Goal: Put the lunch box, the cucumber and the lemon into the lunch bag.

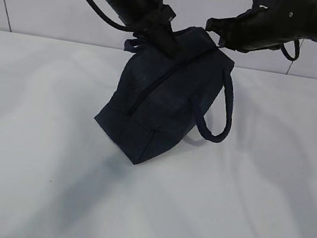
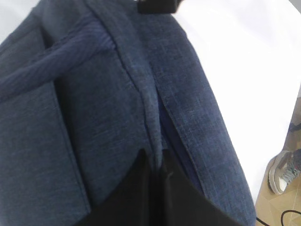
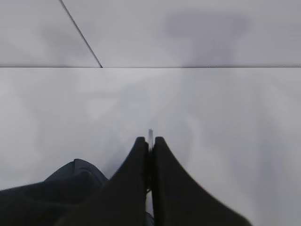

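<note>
White table | navy lunch bag tilted | left fingers pinching bag top | right fingers pressed together

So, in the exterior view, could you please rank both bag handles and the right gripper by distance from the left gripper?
1. Back padded loop handle of the dark navy fabric lunch bag, beside the left gripper.
2. Right gripper, across the bag's top.
3. Front padded loop handle, hanging lower right.
</note>
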You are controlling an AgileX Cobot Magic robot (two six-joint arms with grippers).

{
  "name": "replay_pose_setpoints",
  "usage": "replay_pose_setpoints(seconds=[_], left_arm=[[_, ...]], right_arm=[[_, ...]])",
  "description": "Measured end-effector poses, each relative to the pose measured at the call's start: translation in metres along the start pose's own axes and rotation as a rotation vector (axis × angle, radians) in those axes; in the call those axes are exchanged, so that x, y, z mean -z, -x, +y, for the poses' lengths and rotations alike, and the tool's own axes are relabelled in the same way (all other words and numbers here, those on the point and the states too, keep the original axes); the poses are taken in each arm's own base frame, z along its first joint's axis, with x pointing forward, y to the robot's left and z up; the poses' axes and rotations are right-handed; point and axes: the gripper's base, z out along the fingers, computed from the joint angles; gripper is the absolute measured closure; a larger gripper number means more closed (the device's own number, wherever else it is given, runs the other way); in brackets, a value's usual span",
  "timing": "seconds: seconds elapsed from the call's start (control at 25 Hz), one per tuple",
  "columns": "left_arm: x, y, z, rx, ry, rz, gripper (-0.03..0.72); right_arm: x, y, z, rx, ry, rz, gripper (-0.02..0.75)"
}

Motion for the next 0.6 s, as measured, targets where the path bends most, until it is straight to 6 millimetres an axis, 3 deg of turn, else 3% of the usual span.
replay_pose_setpoints(seconds=[0.32, 0.6], left_arm=[[0.000, -0.001, 0.001, 0.003, 0.010, 0.015, 0.698], [0.002, -0.001, 0.001, -0.004, 0.026, 0.020, 0.698]], right_arm=[[-0.029, -0.024, -0.008, -0.171, 0.013, 0.066, 0.720], [-0.039, -0.032, -0.011, -0.240, 0.020, 0.081, 0.720]])
